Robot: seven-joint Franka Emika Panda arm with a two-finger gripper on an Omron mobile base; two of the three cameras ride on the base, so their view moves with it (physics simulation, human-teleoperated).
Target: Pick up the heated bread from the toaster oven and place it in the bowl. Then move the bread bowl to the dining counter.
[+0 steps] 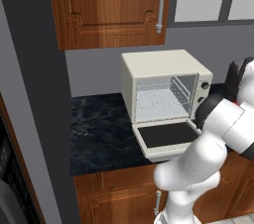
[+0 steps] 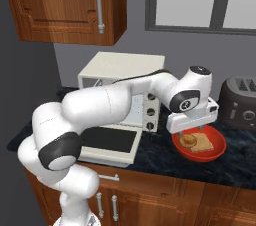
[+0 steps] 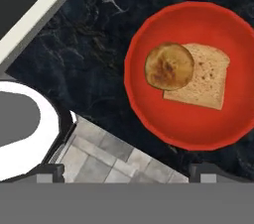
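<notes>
- While the toaster oven [image 1: 166, 89] stands with its door [image 1: 166, 135] dropped flat and its perforated white cavity bare, the round golden-brown bread [image 3: 169, 66] lies inside the red bowl [image 3: 149, 104], overlapping a square slice of toast [image 3: 206, 82] there.
- Directly above the bowl, the gripper [image 2: 192, 132] hangs with its jaws spread wide and nothing between them; the fingertips [image 3: 49, 171] at the foot of the hand view stand far apart, and the bread sits clear of them, let go.
- Judged from how things lie, the first half of the job looks done: the bread is out of the oven and in the bowl.
- Resting on the dark marbled countertop [image 2: 155, 152], the bowl sits just to the right of the oven's lowered door and to the left of a dark rounded toaster [image 2: 242, 102], near the front edge of the worktop.
- What appears to be left is the second half: gripping the bowl, lifting it with its load, and carrying it to the dining counter, which likely calls for the base to drive.
- Since the bowl is shallow and wide, a pinch on its rim seems the likely hold, and the loose bread and toast could slide if the bowl tips on the way.
- Above the oven hangs a wooden cupboard [image 1: 111, 5] with a steel handle [image 1: 161, 4].
</notes>
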